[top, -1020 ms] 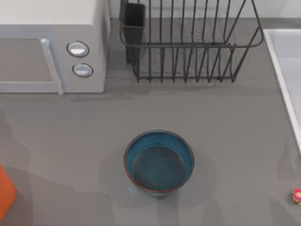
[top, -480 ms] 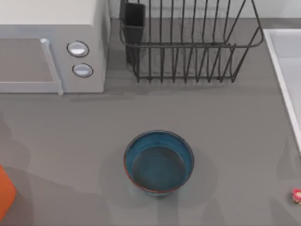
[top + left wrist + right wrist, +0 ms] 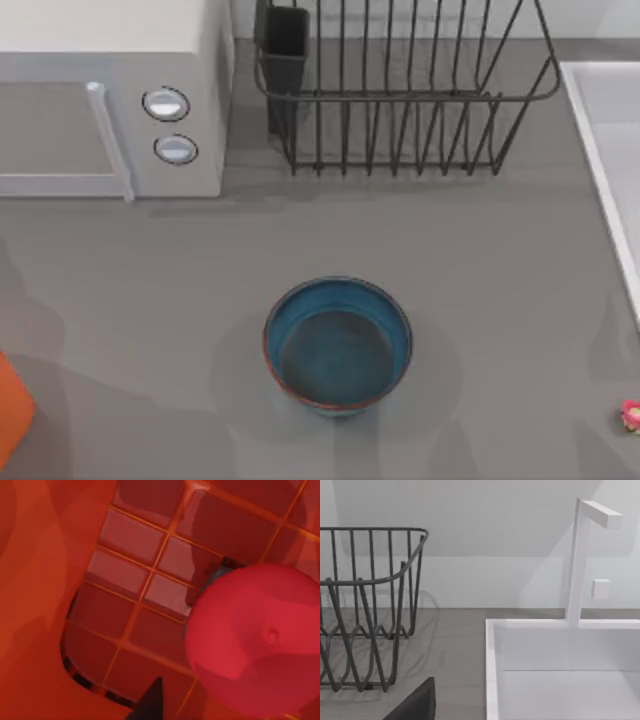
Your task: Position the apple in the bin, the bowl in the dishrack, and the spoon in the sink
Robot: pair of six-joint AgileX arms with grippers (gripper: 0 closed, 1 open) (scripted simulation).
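Red apple (image 3: 252,642): inside orange bin (image 3: 45,580), directly under left wrist camera; grip state can't tell.
Bowl (image 3: 338,345): mid-table, upright.
Spoon (image 3: 631,415): right table edge.
Sink (image 3: 492,680): beside dishrack (image 3: 367,605), ahead of right wrist.

Teal bowl (image 3: 338,345), reddish rim; red apple (image 3: 255,640); orange, gridded bin (image 3: 145,605).

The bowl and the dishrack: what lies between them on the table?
Nothing: in the top view only bare grey table lies between the bowl and the dishrack.
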